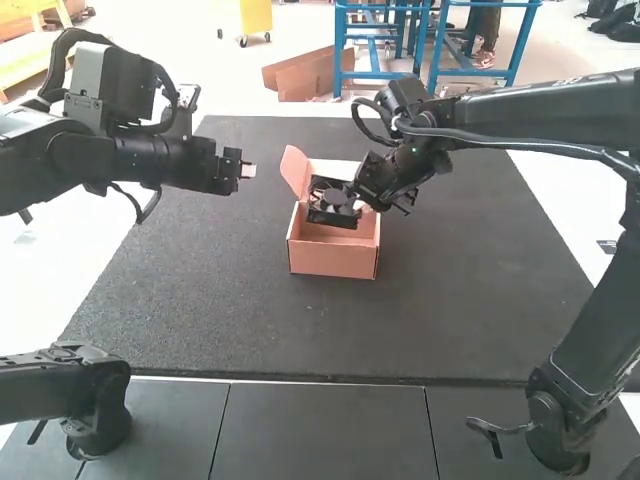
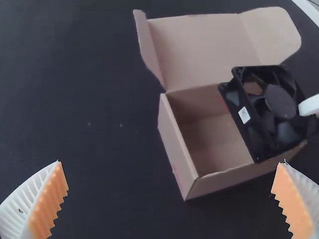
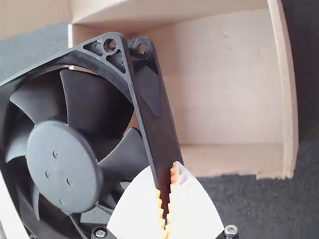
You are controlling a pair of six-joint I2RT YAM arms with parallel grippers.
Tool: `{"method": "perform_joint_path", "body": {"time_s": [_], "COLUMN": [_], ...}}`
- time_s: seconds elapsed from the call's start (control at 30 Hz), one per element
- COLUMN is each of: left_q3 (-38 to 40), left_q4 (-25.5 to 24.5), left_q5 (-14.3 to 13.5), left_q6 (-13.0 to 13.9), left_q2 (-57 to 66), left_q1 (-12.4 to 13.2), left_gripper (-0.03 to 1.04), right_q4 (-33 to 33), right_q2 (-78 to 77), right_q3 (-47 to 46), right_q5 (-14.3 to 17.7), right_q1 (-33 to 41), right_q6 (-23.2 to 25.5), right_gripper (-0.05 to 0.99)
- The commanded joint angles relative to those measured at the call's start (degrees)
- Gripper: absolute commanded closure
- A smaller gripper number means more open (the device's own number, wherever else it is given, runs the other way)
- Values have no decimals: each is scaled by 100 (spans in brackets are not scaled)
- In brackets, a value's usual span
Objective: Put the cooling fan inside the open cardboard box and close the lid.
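The fan (image 1: 333, 203) hangs tilted over the open top of the box (image 1: 333, 255). One edge of its black frame is pinched tight between the right fingers (image 3: 194, 209), and its lower corner is at the rim nearest them. On the fan's other side, away from those fingers, the lid (image 2: 209, 45) stands folded back. The box's bare cardboard floor shows beside the fan. The left fingers (image 2: 47, 199) are spread wide and hold nothing, a gap short of the lid's edge. The box sits on a black mat (image 1: 200, 290) on the bench, which stretches out on every side of it.
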Motion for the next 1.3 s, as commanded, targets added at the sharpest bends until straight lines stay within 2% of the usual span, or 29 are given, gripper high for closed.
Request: {"method": "perform_joint_path", "body": {"time_s": [0.0,0.17,0.73,0.9,0.97,1.1,1.23,1.27], "left_q3": [78,130,271,271,271,280,288,306], "left_q4": [-98,-195,-371,-380,-353,-239,-142,-125], "left_q5": [55,55,55,55,55,55,55,55], "left_q6": [33,42,42,42,42,24,16,16], "left_q2": [-89,-89,-98,-116,-107,-107,-107,-107], "left_q1": [-56,-65,-83,-83,-83,-83,-56,-56], "left_gripper": [4,4,4,4,4,4,4,4], "right_q4": [163,321,716,1077,1094,1024,708,567], "right_q2": [156,499,1465,1536,1544,1562,1562,1562], "right_q3": [321,365,453,479,550,743,1007,1112], "right_q5": [254,544,614,588,588,570,500,447], "right_q1": [-31,-84,-84,-128,-128,-128,-128,-136], "right_q6": [-94,-252,-534,-534,-665,-868,-1149,-1166], "right_gripper": [95,95,95,94,84,52,30,29]}}
